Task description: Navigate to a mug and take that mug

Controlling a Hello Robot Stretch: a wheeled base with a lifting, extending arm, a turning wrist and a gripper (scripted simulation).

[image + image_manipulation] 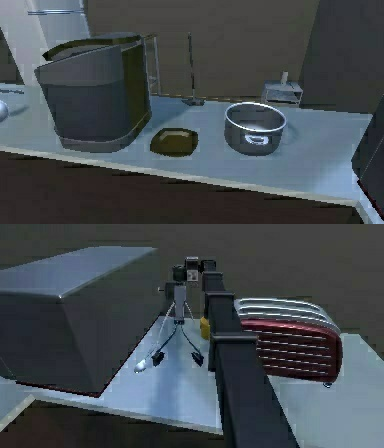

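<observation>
Tool (178,355) stands at the far end of the dark arm (240,374) over the pale surface (150,394), with its two thin fingers (164,341) pointing down. They are apart, and they hold nothing. Just right of the tool, close against the arm, sits a small yellow thing (203,326), too hidden to say surely that it is the mug; a big grey box (70,319) stands left of the tool and a red ribbed toaster (295,349) right of it, beyond the arm.
</observation>
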